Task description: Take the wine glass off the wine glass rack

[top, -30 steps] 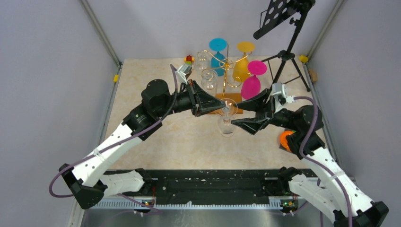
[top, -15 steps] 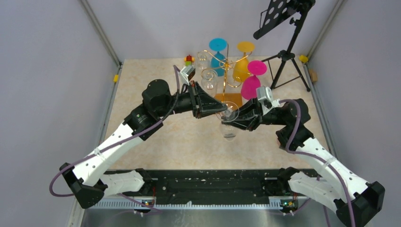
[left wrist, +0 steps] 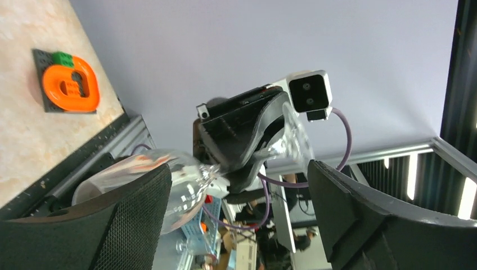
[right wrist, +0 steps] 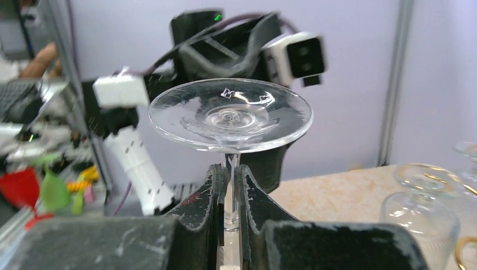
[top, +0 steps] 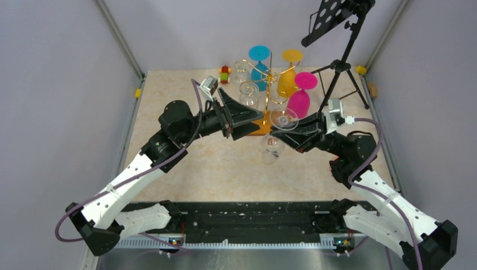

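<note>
The wine glass (right wrist: 230,115) looks free of the rack (top: 269,76), foot-up just in front, its stem pinched by the right gripper (right wrist: 230,171) (left gripper (top: 260,120) spread wide, empty, beside it); only setting down remains.

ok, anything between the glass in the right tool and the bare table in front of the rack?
Nothing visible. The right tool is shut on the stem of the wine glass, in front of the wine glass rack. The open left tool sits close on its left and the pink glass hangs behind. The table below looks free.
</note>
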{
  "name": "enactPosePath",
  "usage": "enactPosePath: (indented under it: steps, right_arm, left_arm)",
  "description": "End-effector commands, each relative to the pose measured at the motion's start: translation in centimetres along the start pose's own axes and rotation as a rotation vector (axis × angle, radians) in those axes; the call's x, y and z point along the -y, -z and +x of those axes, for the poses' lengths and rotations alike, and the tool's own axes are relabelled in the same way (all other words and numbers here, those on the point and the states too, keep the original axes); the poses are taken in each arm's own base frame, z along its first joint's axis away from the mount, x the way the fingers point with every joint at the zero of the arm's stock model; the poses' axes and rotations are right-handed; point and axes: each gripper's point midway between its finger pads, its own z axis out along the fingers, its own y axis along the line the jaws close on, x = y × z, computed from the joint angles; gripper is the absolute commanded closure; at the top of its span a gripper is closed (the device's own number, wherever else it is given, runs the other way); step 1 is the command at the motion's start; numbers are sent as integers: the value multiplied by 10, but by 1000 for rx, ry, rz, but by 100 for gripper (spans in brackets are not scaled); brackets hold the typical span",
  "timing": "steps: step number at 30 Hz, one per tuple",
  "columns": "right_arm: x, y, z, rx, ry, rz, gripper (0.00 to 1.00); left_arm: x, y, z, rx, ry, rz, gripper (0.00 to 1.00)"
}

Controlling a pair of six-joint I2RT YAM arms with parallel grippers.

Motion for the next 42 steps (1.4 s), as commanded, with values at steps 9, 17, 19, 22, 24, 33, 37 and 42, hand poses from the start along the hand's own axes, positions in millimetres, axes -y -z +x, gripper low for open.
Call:
enactPosePath:
  steps: [9, 17, 19, 22, 24, 33, 37, 42]
  right_arm:
    - [51, 42, -106, 650, -313, 422, 100]
    - [93, 56, -91, 794, -604, 559, 100]
    - [94, 56, -93, 817, -621, 542, 100]
    - [94, 53, -97, 835, -628, 523, 100]
    - [97, 52, -97, 832, -627, 534, 100]
    - [96, 53, -106, 862, -603, 529, 100]
    - [93, 56, -116, 893, -563, 517, 100]
    - [90, 47, -118, 897, -560, 456, 100]
  left_arm:
    - [-2, 19, -41, 197, -101, 44, 5]
    - [15, 3, -25, 49, -43, 177, 28]
    - [19, 2, -21, 20, -19, 209, 37]
    - [22, 2, -17, 5, 0, 224, 40]
    - [26, 4, -17, 12, -2, 230, 40]
    - [22, 9, -18, 50, 17, 192, 40]
    - [20, 12, -21, 74, 4, 175, 33]
    - [23, 8, -16, 41, 18, 198, 33]
